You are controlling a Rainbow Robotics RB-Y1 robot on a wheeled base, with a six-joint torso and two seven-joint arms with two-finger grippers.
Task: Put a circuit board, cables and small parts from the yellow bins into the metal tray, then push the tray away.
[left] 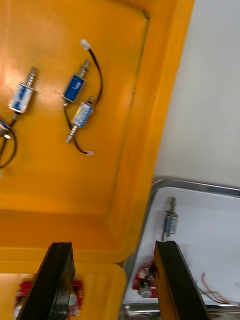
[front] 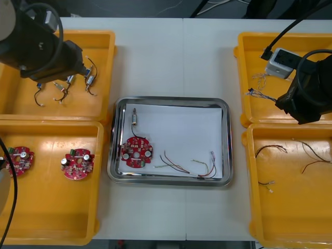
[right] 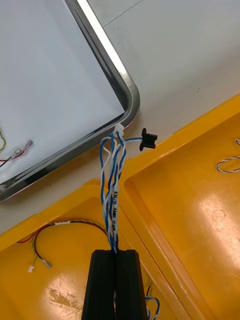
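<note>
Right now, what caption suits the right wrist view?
Right gripper shut on the twisted blue and white cable over the yellow bins, beside the metal tray.

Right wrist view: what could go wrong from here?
1. The right gripper pinches the twisted blue and white cable near one end; it might slip out.
2. Its black connector is beside the yellow bin rim and could snag.
3. Its free end is only at the metal tray corner; an early release may drape it over the rim.
Left gripper is open by the small-parts bin.
</note>
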